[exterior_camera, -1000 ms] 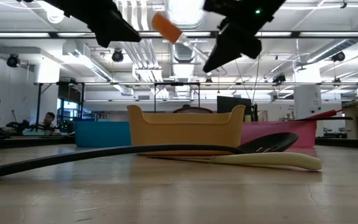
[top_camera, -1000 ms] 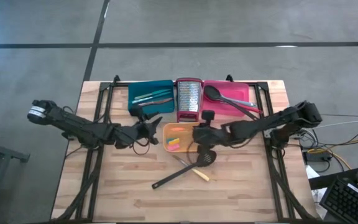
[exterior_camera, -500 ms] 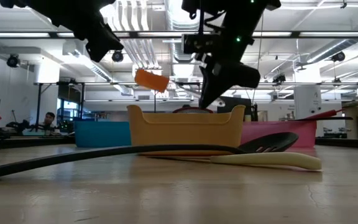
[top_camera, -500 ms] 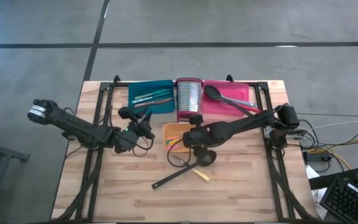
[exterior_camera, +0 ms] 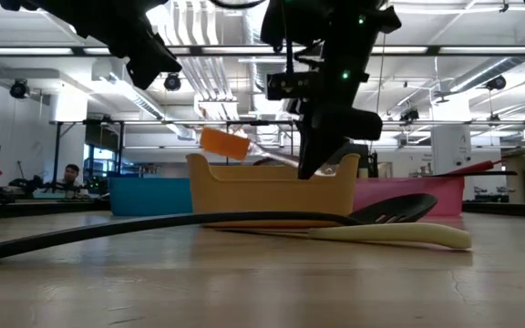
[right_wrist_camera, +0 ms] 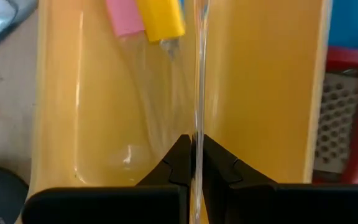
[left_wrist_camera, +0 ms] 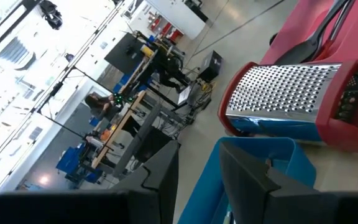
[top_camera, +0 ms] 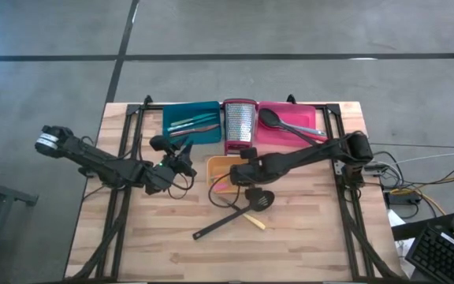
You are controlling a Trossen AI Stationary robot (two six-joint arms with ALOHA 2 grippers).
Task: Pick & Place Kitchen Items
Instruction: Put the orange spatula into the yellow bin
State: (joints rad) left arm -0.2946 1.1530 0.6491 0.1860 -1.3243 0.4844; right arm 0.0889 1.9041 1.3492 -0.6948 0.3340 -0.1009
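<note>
Your right fingers [right_wrist_camera: 193, 163] pinch a clear-handled orange brush [exterior_camera: 224, 144] over the orange tray [top_camera: 218, 163].
Grater [top_camera: 239, 126] stands just behind; left fingers [left_wrist_camera: 201, 177] hover apart, empty.

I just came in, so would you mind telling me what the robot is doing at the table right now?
The right tool is shut on a clear-handled utensil with an orange head, holding it over the orange tray, where pink and yellow pieces already lie. The left tool waits open near the teal tray. A black slotted spatula and a cream-handled tool lie on the table.
</note>
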